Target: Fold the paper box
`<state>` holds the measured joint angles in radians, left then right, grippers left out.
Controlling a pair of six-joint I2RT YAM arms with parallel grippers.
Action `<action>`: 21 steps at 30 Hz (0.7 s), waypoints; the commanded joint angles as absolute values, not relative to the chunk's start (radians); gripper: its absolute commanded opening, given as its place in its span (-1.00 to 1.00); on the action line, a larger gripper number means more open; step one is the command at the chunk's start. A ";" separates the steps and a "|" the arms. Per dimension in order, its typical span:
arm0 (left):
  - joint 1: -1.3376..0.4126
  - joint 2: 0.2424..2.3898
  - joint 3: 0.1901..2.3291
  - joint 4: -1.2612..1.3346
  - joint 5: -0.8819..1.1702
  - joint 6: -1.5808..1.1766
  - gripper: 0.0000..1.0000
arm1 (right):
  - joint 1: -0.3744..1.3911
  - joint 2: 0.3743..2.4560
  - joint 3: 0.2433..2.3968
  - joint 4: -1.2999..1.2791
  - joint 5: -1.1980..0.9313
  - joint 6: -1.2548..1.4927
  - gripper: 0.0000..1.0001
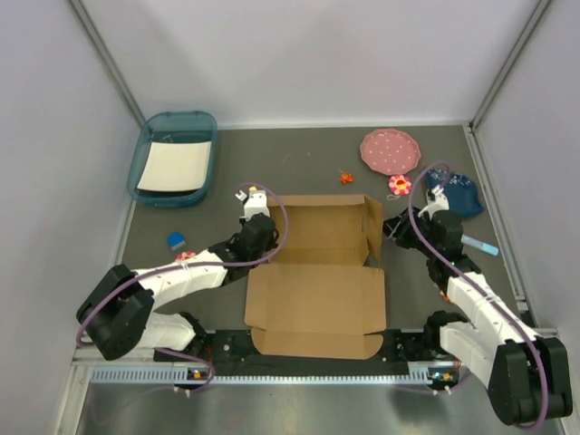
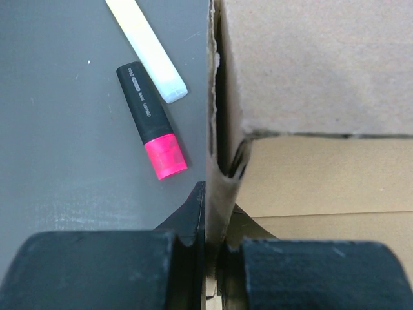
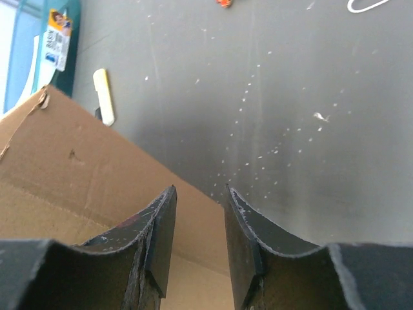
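Fold in progress. The paper box (image 1: 317,281) lay half-formed on the table (image 1: 299,163) between the two arms, its flat lid panel spread towards the bases and its far half already raised into walls. The left gripper (image 2: 216,208) had its jaws closed tight on the box's left side wall. The cardboard edge was pinched between them where a folded tab doubled against the wall, apparently to hold that wall upright and stop the sheet sliding. The right gripper (image 3: 201,194) stood with jaws apart and nothing between them. The box's right wall lay just to the left of and below those jaws, untouched so far as could be seen, a stance suited to taking that wall next. A black marker with a pink cap (image 2: 151,119) and a pale stick (image 2: 148,51) lay beyond and to the left of the left jaws, clear of the fold
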<state>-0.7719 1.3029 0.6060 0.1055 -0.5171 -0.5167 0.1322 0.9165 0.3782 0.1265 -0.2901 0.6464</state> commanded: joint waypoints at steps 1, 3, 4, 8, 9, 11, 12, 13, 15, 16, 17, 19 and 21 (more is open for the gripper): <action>-0.773 1.333 0.624 0.127 -0.499 -0.523 -1.00 | 0.127 0.888 0.359 0.235 -0.402 0.640 -0.27; -0.773 1.336 0.627 0.127 -0.495 -0.526 -1.00 | 0.127 0.893 0.353 0.251 -0.422 0.637 -0.27; -0.773 1.336 0.627 0.129 -0.494 -0.525 -1.00 | 0.129 0.896 0.353 0.252 -0.425 0.635 -0.27; -0.773 1.339 0.629 0.127 -0.494 -0.525 -1.00 | 0.147 0.882 0.347 0.272 -0.445 0.621 -0.20; -0.773 1.338 0.629 0.127 -0.494 -0.523 -1.00 | 0.156 0.881 0.350 0.272 -0.448 0.615 -0.12; -0.773 1.338 0.635 0.124 -0.494 -0.520 -1.00 | 0.185 0.867 0.354 0.267 -0.439 0.598 -0.04; -0.775 1.336 0.635 0.121 -0.494 -0.522 -1.00 | 0.195 0.861 0.360 0.256 -0.431 0.594 0.02; -0.775 1.338 0.637 0.120 -0.495 -0.519 -1.00 | 0.207 0.856 0.362 0.253 -0.422 0.586 0.04; -0.773 1.335 0.640 0.115 -0.497 -0.512 -1.00 | 0.222 0.838 0.364 0.253 -0.417 0.578 0.09; -0.773 1.333 0.638 0.117 -0.500 -0.511 -1.00 | 0.225 0.830 0.364 0.255 -0.419 0.574 0.10; -0.773 1.332 0.641 0.115 -0.500 -0.508 -1.00 | 0.229 0.827 0.364 0.255 -0.417 0.566 0.10; -0.773 1.331 0.641 0.115 -0.500 -0.506 -1.00 | 0.238 0.824 0.371 0.247 -0.414 0.557 0.11; -0.773 1.335 0.643 0.115 -0.499 -0.502 -1.00 | 0.241 0.816 0.376 0.245 -0.411 0.554 0.11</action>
